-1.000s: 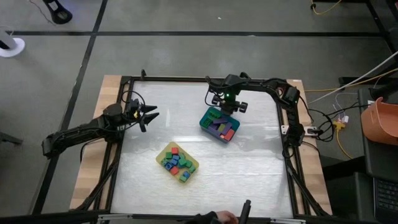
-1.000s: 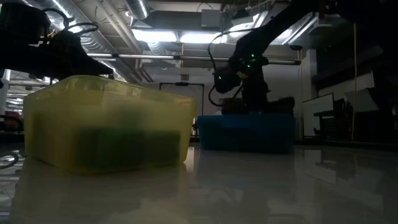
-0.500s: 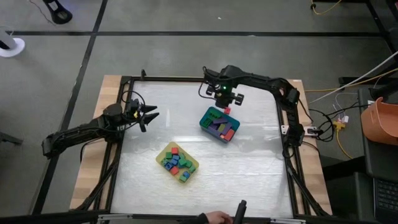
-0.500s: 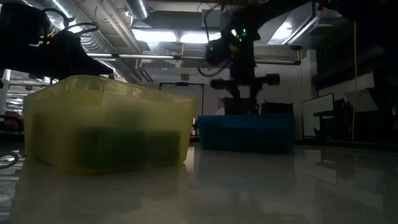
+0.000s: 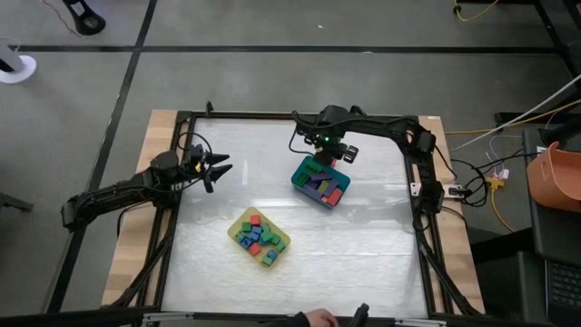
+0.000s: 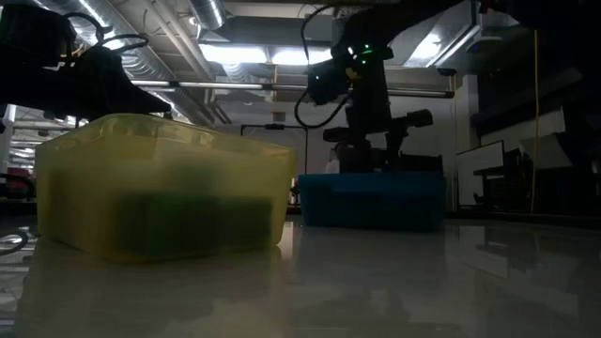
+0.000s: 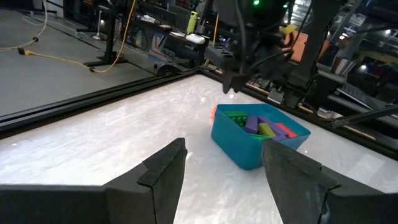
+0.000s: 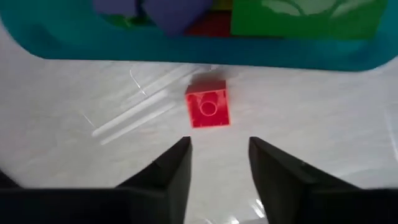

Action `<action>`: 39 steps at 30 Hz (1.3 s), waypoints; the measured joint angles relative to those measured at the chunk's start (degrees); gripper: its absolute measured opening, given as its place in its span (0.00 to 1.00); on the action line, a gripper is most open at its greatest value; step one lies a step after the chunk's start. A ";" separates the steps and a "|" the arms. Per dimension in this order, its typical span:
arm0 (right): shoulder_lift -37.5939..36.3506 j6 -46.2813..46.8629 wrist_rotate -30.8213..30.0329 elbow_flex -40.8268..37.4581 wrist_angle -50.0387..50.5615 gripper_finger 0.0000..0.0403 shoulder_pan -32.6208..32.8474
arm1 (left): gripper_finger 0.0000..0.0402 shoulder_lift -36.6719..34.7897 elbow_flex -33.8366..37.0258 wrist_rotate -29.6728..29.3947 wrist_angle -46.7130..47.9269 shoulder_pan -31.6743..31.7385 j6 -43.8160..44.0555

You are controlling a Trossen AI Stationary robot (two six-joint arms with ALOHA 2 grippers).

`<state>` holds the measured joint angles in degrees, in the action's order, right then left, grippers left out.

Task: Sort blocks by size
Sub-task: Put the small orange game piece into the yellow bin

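Right wrist view shows the right gripper (image 8: pixel 217 163) part-open and empty above a small red cube (image 8: pixel 208 107) lying hollow side up on the table (image 8: pixel 323 124), square, with no long axis. Just past it, the teal tray (image 8: pixel 186 40) wall stands, holding longer blocks (image 5: pixel 320 181). Well apart, the left gripper (image 5: pixel 221 167) waits open, empty.

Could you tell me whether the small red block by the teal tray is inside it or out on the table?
Out: the red block lies on the table just outside the teal tray, below the right gripper.
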<state>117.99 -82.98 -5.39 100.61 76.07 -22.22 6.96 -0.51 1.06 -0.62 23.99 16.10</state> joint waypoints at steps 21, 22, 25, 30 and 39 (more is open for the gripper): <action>-0.07 -1.31 3.43 -10.68 -11.23 0.60 -2.29 | 0.50 0.00 0.00 0.00 0.00 -0.02 0.00; -0.07 -1.31 3.41 -11.12 -11.73 0.60 -2.29 | 0.50 -0.01 0.00 0.02 0.01 -0.01 0.00; -0.07 -1.33 3.40 -12.53 -13.13 0.60 -2.29 | 0.50 0.00 0.00 0.02 0.01 -0.02 0.00; -0.07 -1.35 3.41 -14.96 -15.14 0.60 -2.29 | 0.50 0.00 0.00 0.00 0.02 -0.01 0.00; -0.07 -1.38 3.39 -17.44 -19.67 0.54 -2.19 | 0.50 0.00 0.00 0.01 0.01 -0.02 0.00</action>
<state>117.93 -84.36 -2.00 83.18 56.40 -24.40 6.96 -0.51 1.07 -0.61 23.97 16.10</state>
